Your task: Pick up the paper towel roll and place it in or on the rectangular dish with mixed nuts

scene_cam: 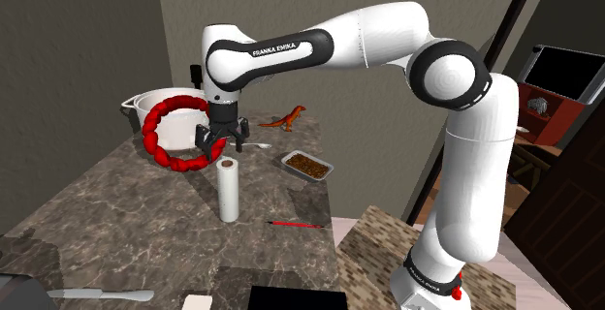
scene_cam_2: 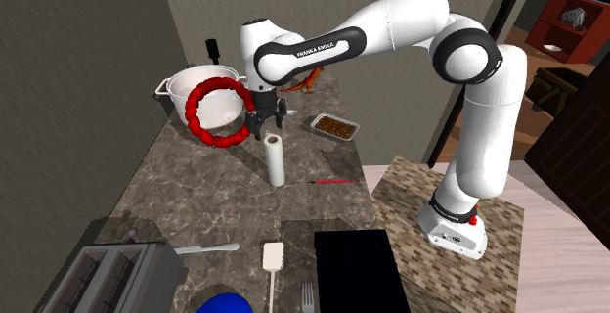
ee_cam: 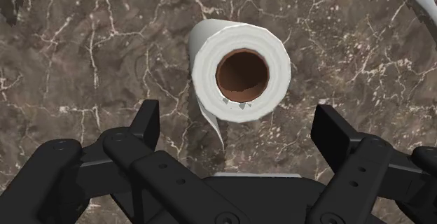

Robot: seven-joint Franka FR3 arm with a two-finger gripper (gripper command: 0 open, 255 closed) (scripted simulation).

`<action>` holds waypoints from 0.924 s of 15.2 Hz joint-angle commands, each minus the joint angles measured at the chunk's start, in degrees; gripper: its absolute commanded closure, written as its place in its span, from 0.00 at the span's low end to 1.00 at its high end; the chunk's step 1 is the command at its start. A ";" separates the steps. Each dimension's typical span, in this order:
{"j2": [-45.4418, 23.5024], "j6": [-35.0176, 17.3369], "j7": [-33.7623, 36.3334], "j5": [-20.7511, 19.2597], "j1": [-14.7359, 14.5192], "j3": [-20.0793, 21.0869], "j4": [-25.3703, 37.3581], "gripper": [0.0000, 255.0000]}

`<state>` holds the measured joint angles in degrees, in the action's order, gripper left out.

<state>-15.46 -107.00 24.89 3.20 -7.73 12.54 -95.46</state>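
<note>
A white paper towel roll (scene_cam: 228, 190) stands upright on the dark marble counter (scene_cam: 116, 211), also seen as a thin white cylinder (scene_cam_2: 276, 159). In the wrist view I look down its brown core (ee_cam: 241, 72). My black gripper (scene_cam: 223, 143) hangs open just above the roll's top, fingers apart and touching nothing (scene_cam_2: 265, 123) (ee_cam: 238, 128). The rectangular dish of mixed nuts (scene_cam: 306, 165) lies on the counter to the shoulder view's right of the roll, also visible in the second exterior view (scene_cam_2: 334, 125).
A red beaded ring (scene_cam: 175, 131) leans on a white pot (scene_cam: 155, 109) behind the roll. An orange lizard toy (scene_cam: 286, 118) lies farther back. A red pen (scene_cam: 296, 224) lies near the counter edge. A toaster (scene_cam_2: 117, 277), spatula (scene_cam_2: 273, 262) and black block (scene_cam_2: 357, 267) occupy the near end.
</note>
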 commanded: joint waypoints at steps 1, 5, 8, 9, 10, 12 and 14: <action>-0.72 -1.31 0.18 -0.10 -0.18 0.05 -0.51 0.00; -1.25 -4.22 0.21 -0.16 -0.33 0.08 -2.89 0.00; -1.34 -4.63 0.22 -0.17 -0.36 0.09 -3.21 0.00; -1.34 -4.63 0.22 -0.17 -0.36 0.09 -3.21 0.00; -1.34 -4.63 0.22 -0.17 -0.36 0.09 -3.21 0.00; -1.34 -4.63 0.22 -0.17 -0.36 0.09 -3.21 0.00; -1.33 -4.62 0.22 -0.17 -0.36 0.09 -3.21 1.00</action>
<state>-16.78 -111.63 25.11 3.01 -8.09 12.62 -98.66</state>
